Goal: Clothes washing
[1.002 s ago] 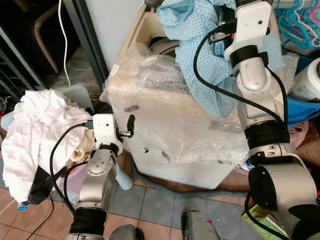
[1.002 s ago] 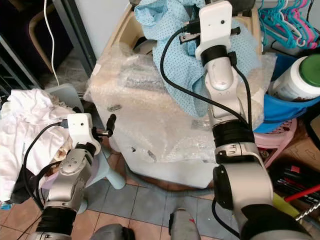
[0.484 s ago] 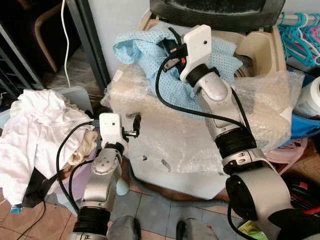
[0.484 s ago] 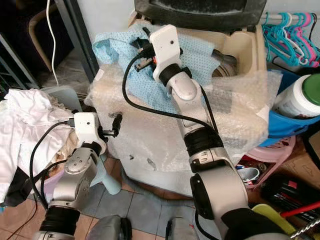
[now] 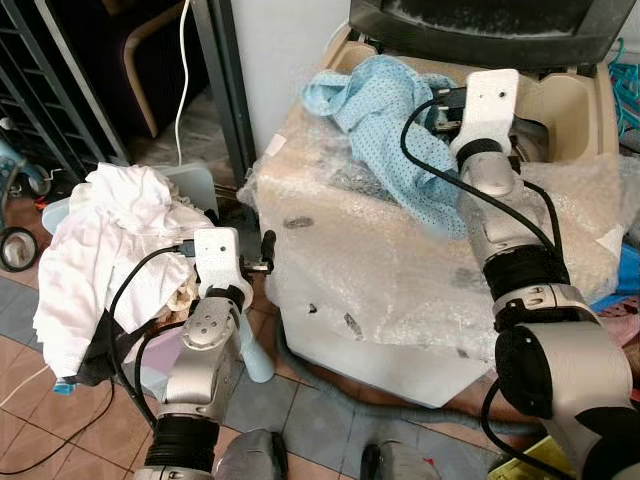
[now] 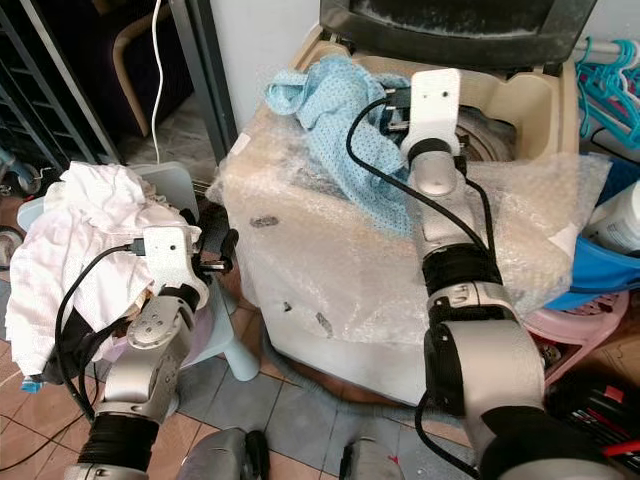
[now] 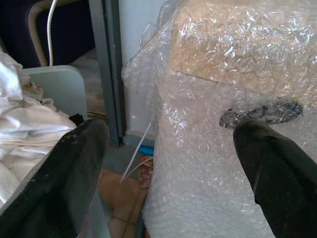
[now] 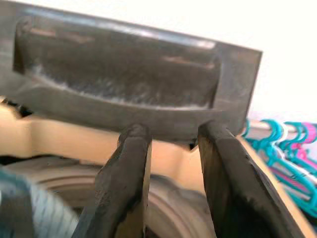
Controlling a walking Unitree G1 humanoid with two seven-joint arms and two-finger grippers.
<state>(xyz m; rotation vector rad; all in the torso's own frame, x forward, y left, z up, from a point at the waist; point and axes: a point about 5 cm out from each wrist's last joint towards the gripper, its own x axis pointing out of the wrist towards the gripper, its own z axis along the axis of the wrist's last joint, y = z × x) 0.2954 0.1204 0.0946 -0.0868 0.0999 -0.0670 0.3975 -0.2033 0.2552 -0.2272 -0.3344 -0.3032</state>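
Blue cloth (image 5: 385, 110) on wrapped washer (image 5: 420, 270), drum mostly hidden.

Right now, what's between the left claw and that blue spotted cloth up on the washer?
In the left eye view, bubble wrap covering the washing machine's top lies between the left claw and the blue cloth; nothing else sits on that stretch.

My head views are bright and evenly lit by soft daylight, with glare on the bubble wrap (image 5: 400, 270) and a dark, shadowed corner at upper left. In my right wrist view the wall (image 8: 277, 29) blows out white, and the near black fingers (image 8: 126, 188) are blurred.
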